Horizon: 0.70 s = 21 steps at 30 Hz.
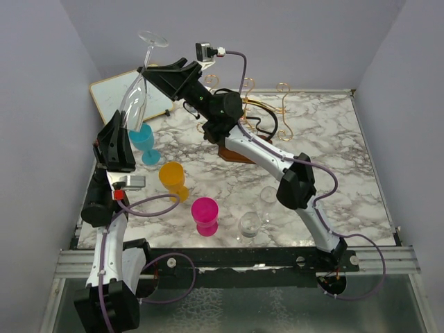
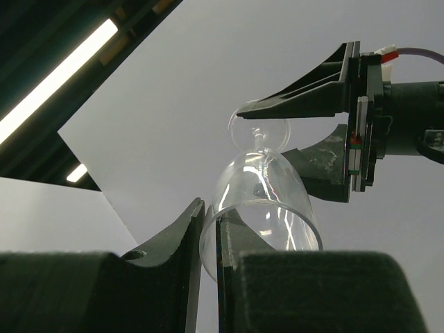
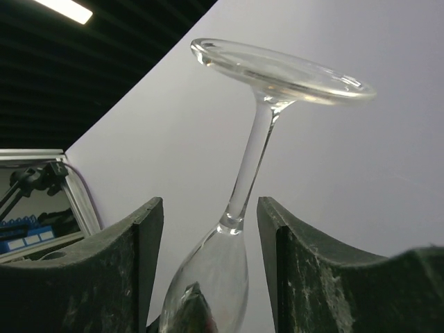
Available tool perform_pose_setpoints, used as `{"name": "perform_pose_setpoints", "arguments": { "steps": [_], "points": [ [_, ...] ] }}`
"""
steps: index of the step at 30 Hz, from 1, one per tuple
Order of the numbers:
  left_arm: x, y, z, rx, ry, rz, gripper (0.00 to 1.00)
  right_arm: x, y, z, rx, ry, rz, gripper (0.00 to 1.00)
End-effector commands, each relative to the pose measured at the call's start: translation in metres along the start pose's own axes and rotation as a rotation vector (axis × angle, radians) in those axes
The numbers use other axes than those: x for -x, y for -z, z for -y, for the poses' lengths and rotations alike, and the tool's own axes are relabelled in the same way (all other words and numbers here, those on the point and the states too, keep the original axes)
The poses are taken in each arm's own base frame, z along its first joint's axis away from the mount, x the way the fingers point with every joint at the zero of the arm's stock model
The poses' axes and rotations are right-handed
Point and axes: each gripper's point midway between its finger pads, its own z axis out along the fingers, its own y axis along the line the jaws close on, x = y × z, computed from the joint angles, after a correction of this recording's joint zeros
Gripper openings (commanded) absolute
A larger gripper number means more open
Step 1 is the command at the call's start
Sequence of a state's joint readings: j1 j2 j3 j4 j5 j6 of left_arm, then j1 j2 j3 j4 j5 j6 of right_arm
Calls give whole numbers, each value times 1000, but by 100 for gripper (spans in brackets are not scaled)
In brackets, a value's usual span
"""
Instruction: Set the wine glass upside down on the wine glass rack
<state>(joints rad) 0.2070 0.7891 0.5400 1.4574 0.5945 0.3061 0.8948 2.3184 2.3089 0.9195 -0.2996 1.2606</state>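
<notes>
High above the far-left corner of the counter (image 1: 333,173), the wine glass (image 1: 137,97) hangs already inverted, foot uppermost and bowl below, tilted a little off vertical. The left gripper (image 2: 210,215) is clenched on the rim of the bowl, one finger inside the glass wall and one outside. That grip carries the glass while leaving the stem and foot bare.

The bare stem is the point of it. The right gripper (image 3: 208,208) straddles the stem just above where it joins the bowl, and its jaws are spread, with a clear gap on each side, so it grasps nothing yet. I judge this to be a handover between the arms. The right arm reaches closer to the wine glass rack (image 1: 283,111), whose gold wire loops rise behind that arm's wrist and forearm, well apart from the glass. A hold on the stem would let the foot slide over one of the wire arms.

Before the left lets go, the right jaws need to close squarely on the stem. The lean of the glass could make the stem slip or twist as they pinch.
</notes>
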Motion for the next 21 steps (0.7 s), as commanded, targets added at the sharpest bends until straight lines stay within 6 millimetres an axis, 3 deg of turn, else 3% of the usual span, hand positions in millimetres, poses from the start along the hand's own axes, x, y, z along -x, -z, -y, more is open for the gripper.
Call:
{"name": "perform_pose_setpoints", "arguments": {
  "steps": [1, 14, 21],
  "points": [
    [6, -1, -2, 4, -48, 26, 0, -9, -2, 2, 0, -21, 9, 53],
    [-6, 4, 8, -20, -113, -4, 0, -10, -1, -2, 14, -43, 19, 29],
    [-17, 5, 13, -38, -123, -38, 0, -9, -2, -4, 19, -46, 22, 1]
  ]
}}
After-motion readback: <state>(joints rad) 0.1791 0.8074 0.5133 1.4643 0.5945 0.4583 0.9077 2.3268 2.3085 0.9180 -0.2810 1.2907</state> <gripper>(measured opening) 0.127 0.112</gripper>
